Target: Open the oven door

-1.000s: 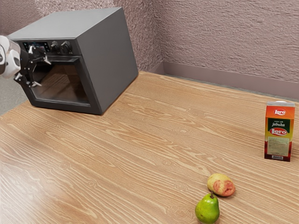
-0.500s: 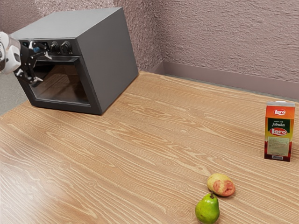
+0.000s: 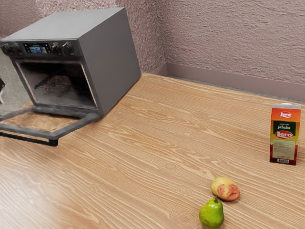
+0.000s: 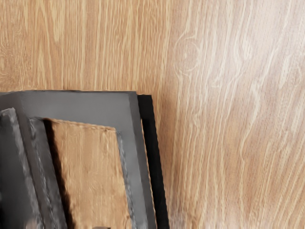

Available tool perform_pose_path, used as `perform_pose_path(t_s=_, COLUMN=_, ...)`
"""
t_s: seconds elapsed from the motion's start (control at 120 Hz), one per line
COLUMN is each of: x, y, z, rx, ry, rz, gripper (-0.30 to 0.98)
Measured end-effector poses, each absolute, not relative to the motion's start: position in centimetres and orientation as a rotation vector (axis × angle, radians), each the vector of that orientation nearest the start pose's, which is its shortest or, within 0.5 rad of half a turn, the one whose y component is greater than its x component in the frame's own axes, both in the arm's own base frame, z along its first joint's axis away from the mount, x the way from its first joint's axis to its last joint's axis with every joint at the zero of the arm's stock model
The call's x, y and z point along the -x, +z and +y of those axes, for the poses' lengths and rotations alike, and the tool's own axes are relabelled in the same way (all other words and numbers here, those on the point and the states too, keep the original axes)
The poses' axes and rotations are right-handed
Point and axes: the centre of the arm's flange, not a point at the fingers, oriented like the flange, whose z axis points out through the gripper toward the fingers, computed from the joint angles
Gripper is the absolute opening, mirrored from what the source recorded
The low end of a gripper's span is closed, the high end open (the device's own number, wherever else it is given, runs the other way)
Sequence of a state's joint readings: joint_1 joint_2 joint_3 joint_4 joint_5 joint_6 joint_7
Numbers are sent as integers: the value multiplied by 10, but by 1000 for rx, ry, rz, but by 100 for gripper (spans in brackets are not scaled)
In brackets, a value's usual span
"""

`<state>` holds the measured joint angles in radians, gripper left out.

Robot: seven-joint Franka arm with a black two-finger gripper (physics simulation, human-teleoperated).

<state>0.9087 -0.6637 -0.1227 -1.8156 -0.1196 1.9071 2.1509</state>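
Oven door (image 3: 76,125) swung down — lower than the tool (image 3: 1,86), whose finger state I cannot tell.

Walls: rough-textured, mauve-grey (image 3: 228,43)
Baseboard: smooth, mauve (image 3: 228,84)
Table: wood-grained, light brown (image 3: 143,167)
Light: glossy patch on tabletop

Table (image 3: 143,167) (wooden) carries oven (image 3: 109,62), carton (image 3: 284,136), two fruits (image 3: 211,214)

The pear (image 3: 211,213) is green (brightly so), the oven (image 3: 108,62) grey.
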Motion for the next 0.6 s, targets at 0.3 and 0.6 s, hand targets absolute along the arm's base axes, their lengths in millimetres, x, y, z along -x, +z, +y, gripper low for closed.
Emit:
perform_pose_path(t_s=0.3, x=-517, y=739, z=94, rx=2548, ry=-283, rz=1712, gripper=63)
perform_pose_path(t_s=0.6, x=-544, y=657, z=126, rx=3103, ry=-6, rz=996, gripper=68)
